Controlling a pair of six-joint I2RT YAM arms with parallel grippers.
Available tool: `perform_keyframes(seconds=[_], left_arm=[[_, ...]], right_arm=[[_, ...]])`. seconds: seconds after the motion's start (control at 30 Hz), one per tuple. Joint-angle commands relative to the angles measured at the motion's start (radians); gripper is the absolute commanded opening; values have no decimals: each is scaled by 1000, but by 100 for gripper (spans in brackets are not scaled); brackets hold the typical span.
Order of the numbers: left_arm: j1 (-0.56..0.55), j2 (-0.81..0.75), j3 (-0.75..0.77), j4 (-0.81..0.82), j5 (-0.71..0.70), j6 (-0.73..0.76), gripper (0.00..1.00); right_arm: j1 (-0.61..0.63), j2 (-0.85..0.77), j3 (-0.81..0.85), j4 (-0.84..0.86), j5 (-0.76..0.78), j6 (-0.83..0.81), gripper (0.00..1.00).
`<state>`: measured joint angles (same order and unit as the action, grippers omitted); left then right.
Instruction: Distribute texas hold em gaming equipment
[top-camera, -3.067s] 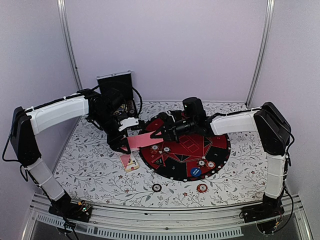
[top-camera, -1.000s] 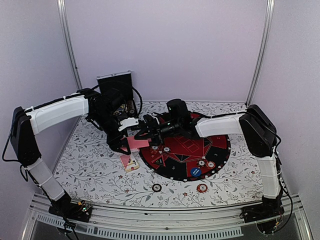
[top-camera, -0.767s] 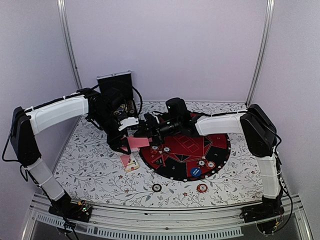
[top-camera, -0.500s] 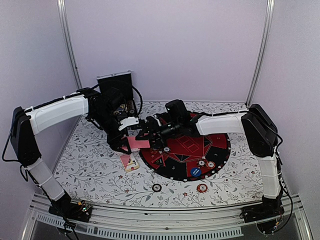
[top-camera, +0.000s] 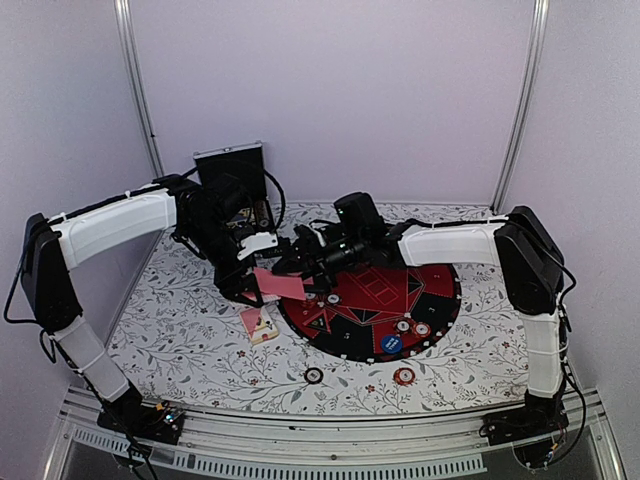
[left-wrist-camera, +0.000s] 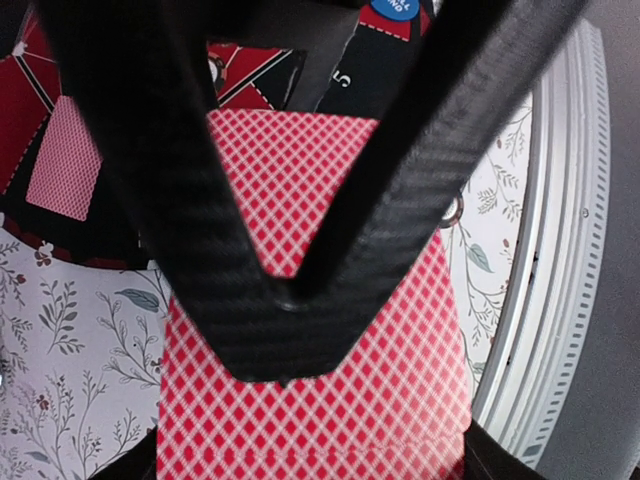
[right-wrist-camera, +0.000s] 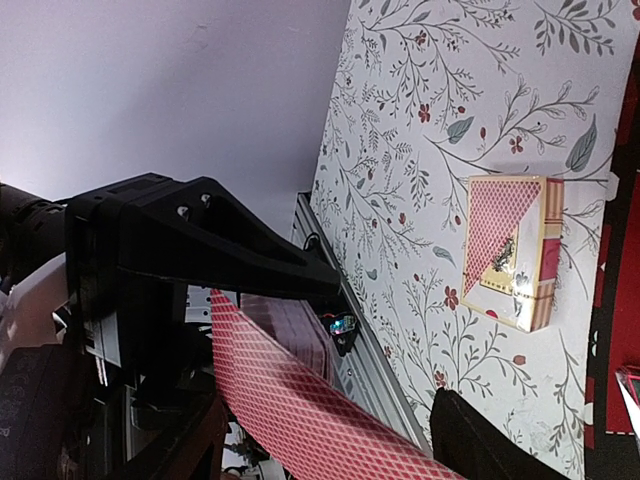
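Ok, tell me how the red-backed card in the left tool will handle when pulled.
The card is probably floppy: in the right wrist view it curves where it sticks out of the left tool. It looks thin and light, so a gentle pull would likely free it. Its smooth printed back may slip in a hard grip.

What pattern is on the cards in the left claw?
A red-and-white diamond lattice on the cards, clearest in the left wrist view.
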<state>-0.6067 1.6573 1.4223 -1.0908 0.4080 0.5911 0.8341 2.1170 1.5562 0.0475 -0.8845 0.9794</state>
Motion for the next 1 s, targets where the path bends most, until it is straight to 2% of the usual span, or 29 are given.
perform_keyframes(seconds=[0.0,0.5,0.7,0.83,0.97], left_arm=[[-8,-16,32,2,23,2,20],[-5,-9,1,18,9,4,19],[-7,-3,0,27,40,-9,19],[-7,-5,-31,44,41,-12,19],[-5,-8,-73,72,22,-8,18]], right_arm=[[21,-9,37,-75,34,-18,73],[31,-46,94,-207,126,-99,67],[45,-59,90,-225,180,-76,67],[51,-55,109,-248,201,-54,61],[53,-66,112,-270,210,-56,51]])
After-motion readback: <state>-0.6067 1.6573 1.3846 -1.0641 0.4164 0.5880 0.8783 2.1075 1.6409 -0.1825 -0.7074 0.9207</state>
